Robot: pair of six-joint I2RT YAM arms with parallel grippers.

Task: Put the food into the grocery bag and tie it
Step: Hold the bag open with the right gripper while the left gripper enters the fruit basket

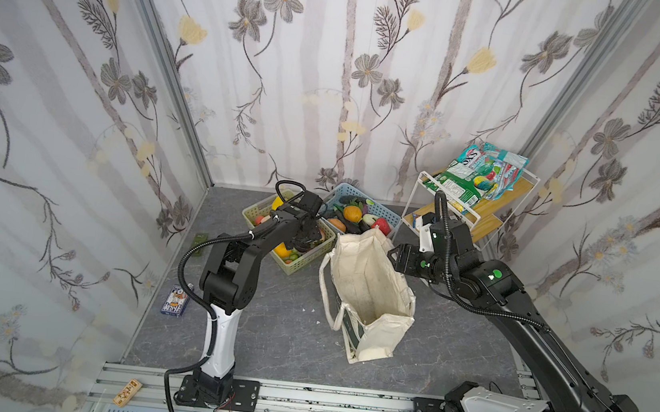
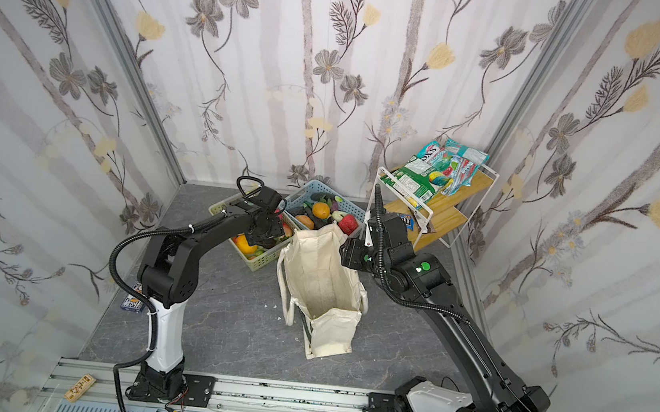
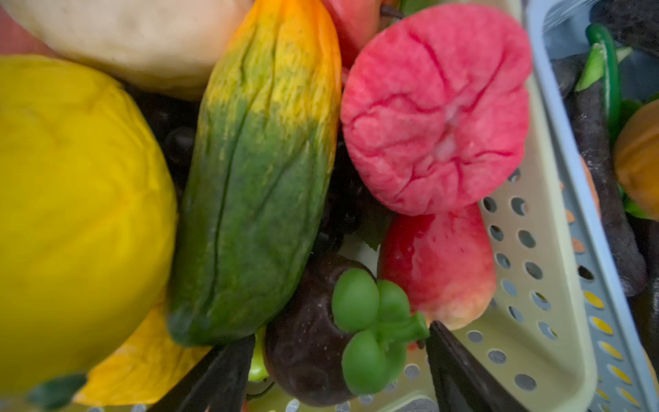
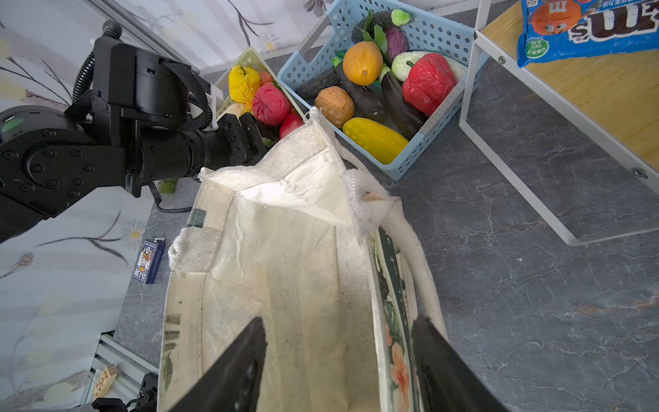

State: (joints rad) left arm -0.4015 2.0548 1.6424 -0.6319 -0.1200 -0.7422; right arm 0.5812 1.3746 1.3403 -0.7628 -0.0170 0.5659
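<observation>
Locate the grocery bag upright near the middle of the table, mouth wide open, just in front of the green basket and the blue basket. Read its interior as empty as far as shown: bare cream lining only, in both top views and in the right wrist view, with the bottom partly hidden. Count no food as loaded. Find all of it in the two baskets and on the shelf at right, among it a yellow fruit, a green-and-orange papaya, a wrinkled red fruit and a dark mangosteen. Note the rope handles hanging loose and untied down the bag's sides. Judge the task as barely begun: first pick under way, then every transfer, then the tie. See the left arm stretched forward, wrist bent down into the green basket. Find the left gripper open, jaws either side of the mangosteen, apparently not yet pressing it. See the right arm reaching in from the right, wrist turned toward the bag. Find the right gripper open and empty at the bag's rim, one jaw over the lining, the other over the outside by a handle, contact with the cloth impossible to confirm.
</observation>
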